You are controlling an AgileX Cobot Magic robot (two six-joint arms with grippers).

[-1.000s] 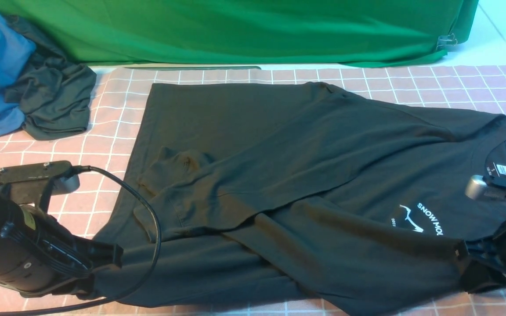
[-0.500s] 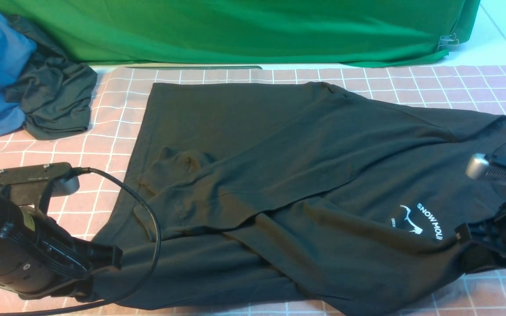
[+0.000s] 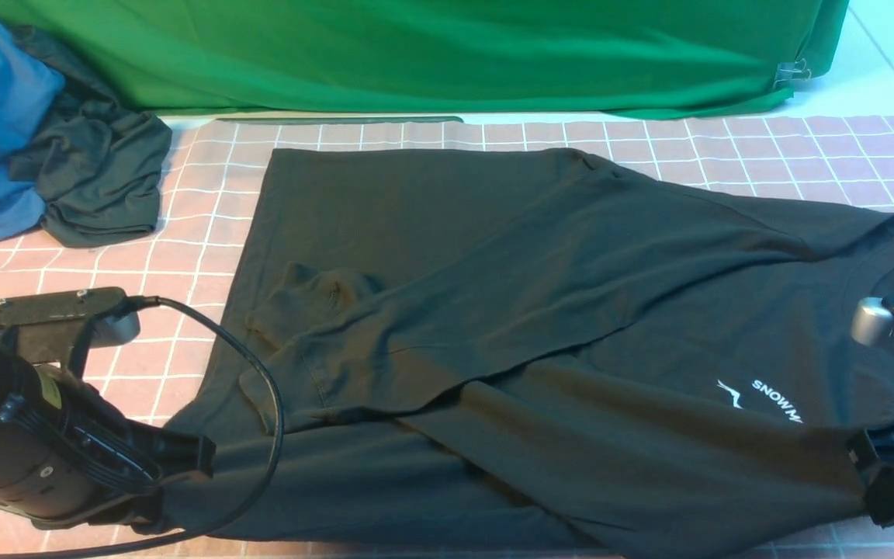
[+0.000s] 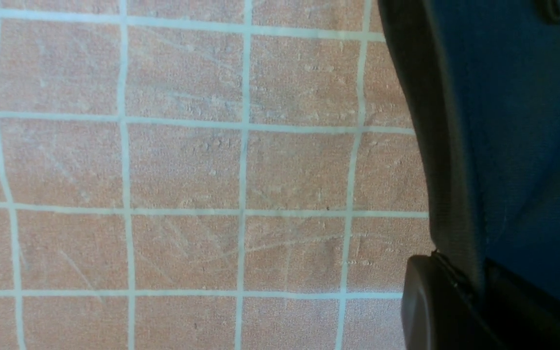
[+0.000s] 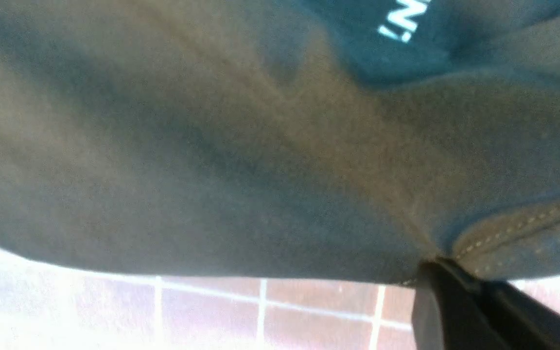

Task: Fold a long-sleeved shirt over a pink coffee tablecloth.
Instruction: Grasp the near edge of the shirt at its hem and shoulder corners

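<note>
Slack is gone: your right gripper (image 3: pixel 870 466), clamped on the long-sleeved shirt (image 3: pixel 493 256) at 4 o'clock, has pulled away from the left gripper (image 3: pixel 195 460) pinching its 7 o'clock hem, flattening it on the pink coffee tablecloth (image 3: pixel 183 264) for folding.

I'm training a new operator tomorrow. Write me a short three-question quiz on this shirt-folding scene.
1. True or false: the left gripper is open, clear of the shirt.
2. The backdrop is: A green, B white, C yellow.
3. Fill in: the shirt lies on a pink checked ___.
Key: 1 false, it is shut on the shirt; 2 A; 3 tablecloth.
</note>
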